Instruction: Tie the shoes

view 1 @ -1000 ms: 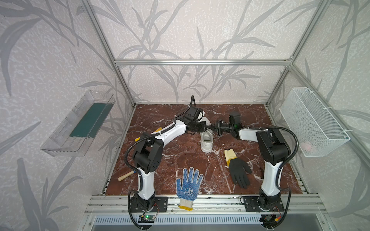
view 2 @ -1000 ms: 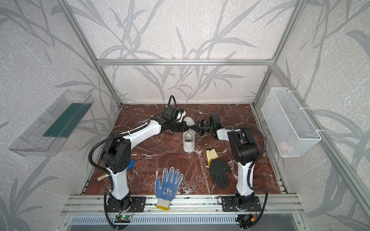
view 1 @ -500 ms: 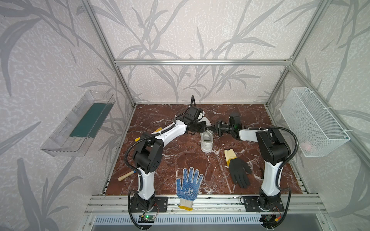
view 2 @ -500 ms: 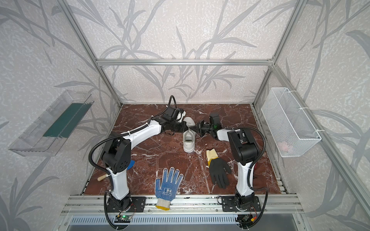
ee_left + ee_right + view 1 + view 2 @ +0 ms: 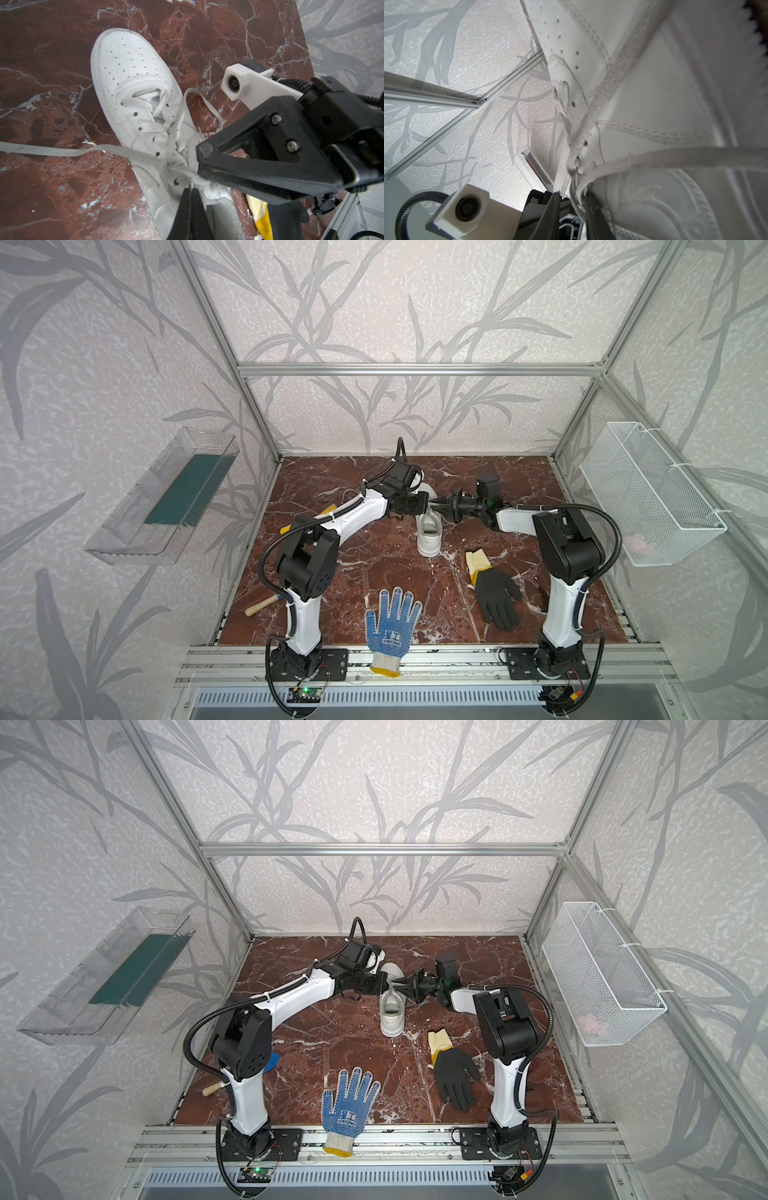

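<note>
Now that the sneaker [image 5: 429, 537] lace [image 5: 124, 150] is pinched tight by the left gripper [image 5: 190, 192] from 9 o'clock, the right gripper [image 5: 572, 196] is let slightly apart, so the lace seems handed over.

A red-brown marbled surface [image 5: 374, 572] fills the floor of an aluminium frame [image 5: 415, 369] backed by leaf-patterned grey wallpaper. At the front edge lies a white glove with blue dots [image 5: 392, 622], fingers pointing to the back, its cuff hanging over onto the front rail. To its right, well apart, a black glove with a yellow cuff [image 5: 494, 597] lies flat, fingers pointing to the front. Near the left front edge a wooden handle [image 5: 259, 605] shows, its far end hidden; a blue disc [image 5: 272, 1063] peeks out just beside it. A clear plastic tray [image 5: 137, 539] holding a green pad [image 5: 185, 489] hangs on the left wall. A white wire basket [image 5: 648, 497] on the right wall holds something pink [image 5: 640, 543].
</note>
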Motion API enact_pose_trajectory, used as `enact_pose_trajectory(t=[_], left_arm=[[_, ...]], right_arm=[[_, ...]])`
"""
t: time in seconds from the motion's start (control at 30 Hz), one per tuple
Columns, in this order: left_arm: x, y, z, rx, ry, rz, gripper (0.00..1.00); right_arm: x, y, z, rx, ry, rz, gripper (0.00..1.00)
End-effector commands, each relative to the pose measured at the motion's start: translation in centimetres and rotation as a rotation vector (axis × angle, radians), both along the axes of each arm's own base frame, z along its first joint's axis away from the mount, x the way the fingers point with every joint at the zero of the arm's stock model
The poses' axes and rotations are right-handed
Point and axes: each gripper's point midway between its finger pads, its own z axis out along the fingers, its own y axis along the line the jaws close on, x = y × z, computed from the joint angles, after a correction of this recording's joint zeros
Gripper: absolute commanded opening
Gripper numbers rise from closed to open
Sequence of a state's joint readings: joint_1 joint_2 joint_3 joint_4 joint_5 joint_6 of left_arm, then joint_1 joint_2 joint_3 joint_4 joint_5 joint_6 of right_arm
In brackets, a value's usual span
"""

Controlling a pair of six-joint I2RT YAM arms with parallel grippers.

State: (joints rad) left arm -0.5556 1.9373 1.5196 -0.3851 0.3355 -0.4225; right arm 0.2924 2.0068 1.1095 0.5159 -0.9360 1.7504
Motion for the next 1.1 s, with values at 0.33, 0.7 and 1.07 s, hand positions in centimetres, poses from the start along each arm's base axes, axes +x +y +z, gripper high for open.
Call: enact_pose_trajectory(t=[0.33, 0.7, 1.07], left_arm=[[0.0, 1.1, 5.1, -0.008, -0.089, 0.015, 0.0], [0.3, 1.4, 11.1, -0.109, -0.186, 0.034, 0.0], [1.7, 1.3, 18.2, -0.218, -0.323, 0.024, 0.0]], right_arm=[[-0.8, -2.7, 3.2, -0.141, -0.155, 0.009, 0.32], [-1.6, -5.8, 6.2, -0.57, -0.6, 0.159, 0.33], [-1.7, -2.4, 11.2, -0.87, -1.332, 0.388, 0.4]])
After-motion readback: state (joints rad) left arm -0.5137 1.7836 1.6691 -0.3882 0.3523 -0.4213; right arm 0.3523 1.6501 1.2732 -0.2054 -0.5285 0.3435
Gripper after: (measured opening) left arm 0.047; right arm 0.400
